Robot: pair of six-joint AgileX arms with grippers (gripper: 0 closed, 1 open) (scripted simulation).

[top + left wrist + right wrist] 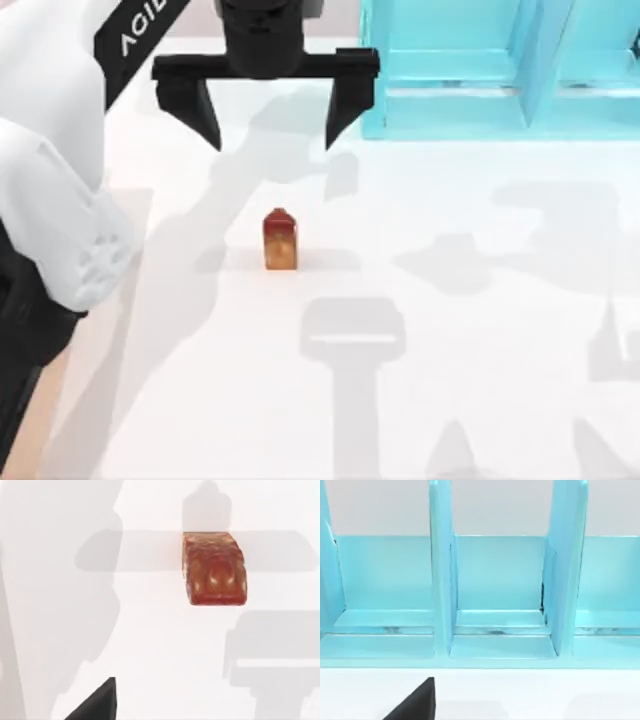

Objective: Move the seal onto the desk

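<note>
The seal [281, 240] is a small orange-brown glossy block with a dark red top. It stands upright on the white desk [480, 210], a little left of the middle. My left gripper [270, 125] hangs open and empty behind the seal, toward the far edge, well apart from it. In the left wrist view the seal [214, 570] rests on the desk [150, 645] with nothing touching it. My right arm is parked facing the cyan shelf unit [500, 580].
The cyan shelf unit [500, 60] stands at the back right, its open compartments facing the desk. My left arm's white body [50, 220] covers the left side. Arm shadows lie across the desk around the seal.
</note>
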